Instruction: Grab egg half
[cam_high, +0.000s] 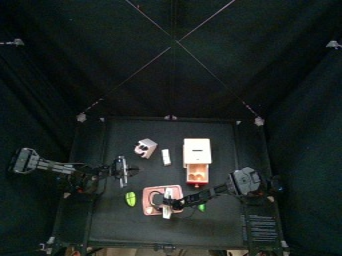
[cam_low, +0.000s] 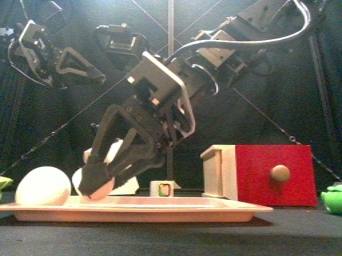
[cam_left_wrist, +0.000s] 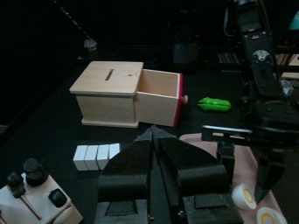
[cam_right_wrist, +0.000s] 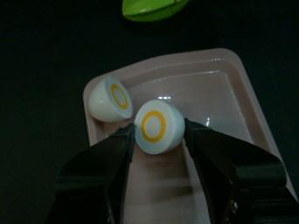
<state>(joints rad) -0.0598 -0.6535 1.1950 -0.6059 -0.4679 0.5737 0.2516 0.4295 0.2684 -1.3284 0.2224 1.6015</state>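
Note:
Two white egg halves with yellow rings lie on the pink tray (cam_right_wrist: 222, 87). In the right wrist view one egg half (cam_right_wrist: 156, 128) sits right between the tips of my right gripper (cam_right_wrist: 159, 144), whose jaws stand open close on either side of it; I cannot tell if they touch. The other egg half (cam_right_wrist: 112, 96) lies beside it near the tray's corner. From the front, the right gripper (cam_low: 100, 183) reaches down onto the tray (cam_low: 174, 206) next to an egg half (cam_low: 40, 187). My left gripper (cam_left_wrist: 153, 136) hovers shut and empty left of the tray.
A wooden box (cam_high: 201, 151) with a red drawer (cam_low: 274, 172) stands behind the tray on the right. Green pieces lie beside the tray (cam_high: 130, 199) and by the box (cam_left_wrist: 214, 103). White blocks (cam_left_wrist: 96, 155) sit near the left arm.

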